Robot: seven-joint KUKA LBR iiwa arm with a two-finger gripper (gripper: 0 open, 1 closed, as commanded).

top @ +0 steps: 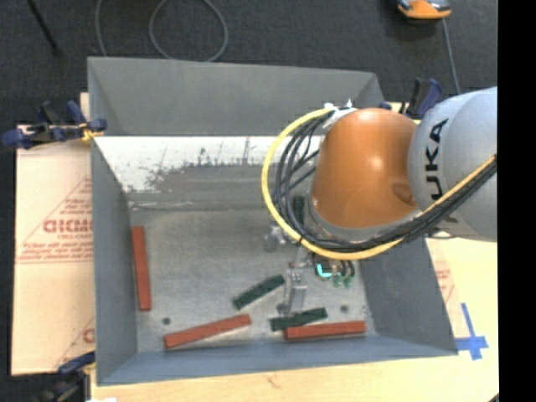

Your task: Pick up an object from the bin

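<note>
arm point(456, 166) cut off at 3 o'clock edge | orange cover point(364, 170) hides bin point(234, 107) floor at 2 o'clock | end effector point(294, 301) overlaps dark green bar point(312, 315), 5 o'clock | tiny green bits point(339, 278) under cover: unidentifiable

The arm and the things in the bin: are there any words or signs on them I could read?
"UKA": black letters on the grey arm; the cables across it hide whatever comes before.
The red sticks and green sticks in the bin: no lettering to be seen.
</note>
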